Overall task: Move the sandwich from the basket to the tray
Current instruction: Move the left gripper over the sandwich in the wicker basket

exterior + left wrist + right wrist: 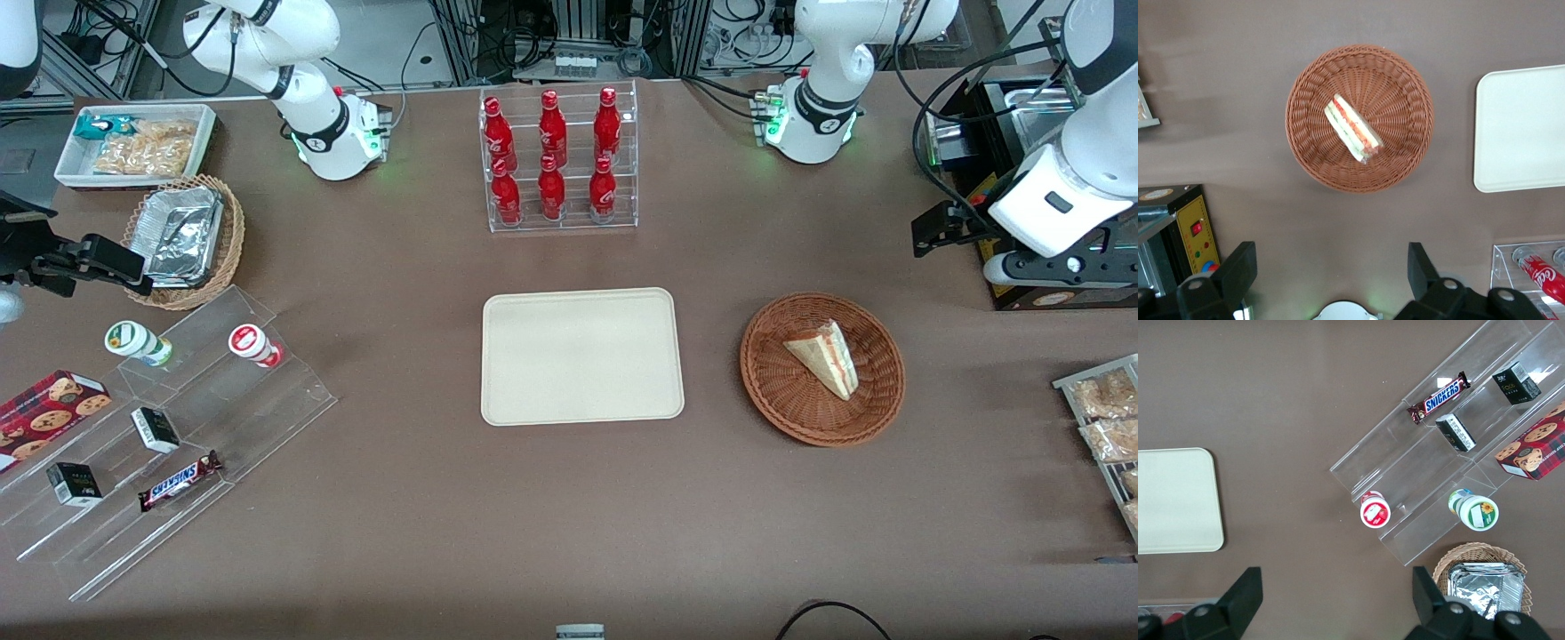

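Observation:
The sandwich point(825, 356), a pale bread wedge with red and green filling at its edge, lies in the round reddish-brown wicker basket point(773, 391) toward the working arm's end of the table. The cream tray point(582, 356) lies flat and bare beside the basket, at the table's middle. My left gripper point(929, 233) hangs high above the table, farther from the front camera than the basket. It is open and empty. In the left wrist view the open gripper point(1331, 267) is well clear of the sandwich point(1353, 128), the basket point(1405, 167) and the tray point(1521, 127).
A clear rack of red bottles point(558, 160) stands farther from the front camera than the tray. A black machine box point(1022, 133) and bagged snacks point(1107, 418) sit at the working arm's end. A stepped acrylic shelf point(178, 418), a tan foil-tray basket point(182, 236) and a white bin point(133, 142) lie at the parked arm's end.

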Controlling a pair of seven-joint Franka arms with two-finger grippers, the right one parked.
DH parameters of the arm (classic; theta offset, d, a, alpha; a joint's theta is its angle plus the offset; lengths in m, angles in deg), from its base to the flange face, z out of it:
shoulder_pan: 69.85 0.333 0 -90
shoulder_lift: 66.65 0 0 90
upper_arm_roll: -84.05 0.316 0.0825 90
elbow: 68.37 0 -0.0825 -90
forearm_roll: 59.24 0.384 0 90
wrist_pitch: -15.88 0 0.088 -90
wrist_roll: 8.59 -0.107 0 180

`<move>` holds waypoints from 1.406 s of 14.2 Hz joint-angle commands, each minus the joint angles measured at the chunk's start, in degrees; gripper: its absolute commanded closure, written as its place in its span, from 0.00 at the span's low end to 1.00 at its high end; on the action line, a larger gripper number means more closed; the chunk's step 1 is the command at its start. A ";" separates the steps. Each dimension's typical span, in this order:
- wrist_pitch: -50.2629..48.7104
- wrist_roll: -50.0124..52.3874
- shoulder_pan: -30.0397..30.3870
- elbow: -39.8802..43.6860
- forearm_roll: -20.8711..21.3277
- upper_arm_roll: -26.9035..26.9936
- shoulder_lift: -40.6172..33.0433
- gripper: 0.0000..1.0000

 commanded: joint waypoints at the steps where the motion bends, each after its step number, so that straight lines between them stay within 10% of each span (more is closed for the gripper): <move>1: -1.47 -0.72 0.00 -0.40 0.05 -0.01 -0.73 0.00; 20: 31.37 10.24 -1.14 -28.24 0.22 -0.36 4.10 0.00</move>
